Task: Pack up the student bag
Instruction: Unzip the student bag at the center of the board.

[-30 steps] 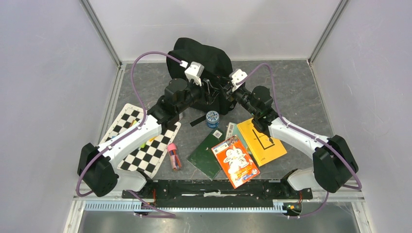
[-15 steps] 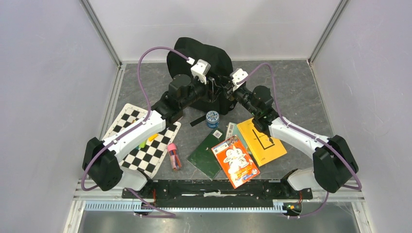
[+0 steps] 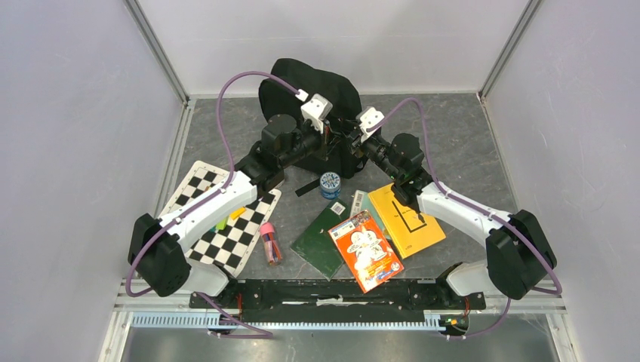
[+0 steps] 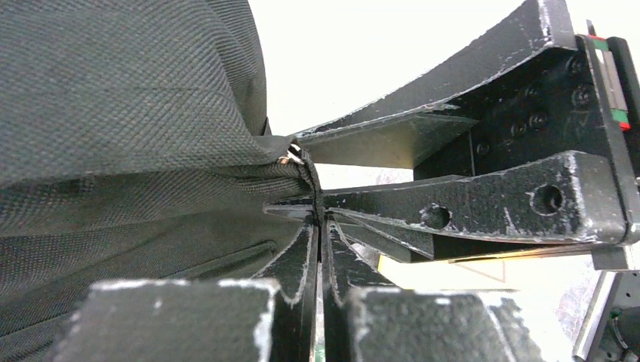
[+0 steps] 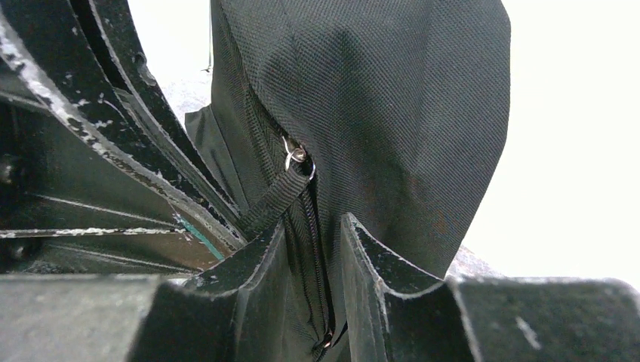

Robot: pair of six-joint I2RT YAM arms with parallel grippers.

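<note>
— Where's the student bag [image 3: 317,83]?
— At the back of the grey worktop [image 3: 468,136], pale walls [image 3: 340,38] around. My left claw [image 4: 320,226] clenches its zip strap [image 5: 275,197]; my right claw [image 5: 313,222] is part open at the bag's zipper.

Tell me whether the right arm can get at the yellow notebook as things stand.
Probably yes: the yellow notebook lies uncovered on the table just beneath that arm's forearm. For now, though, the right gripper appears part open at the black backpack's zipper.
</note>
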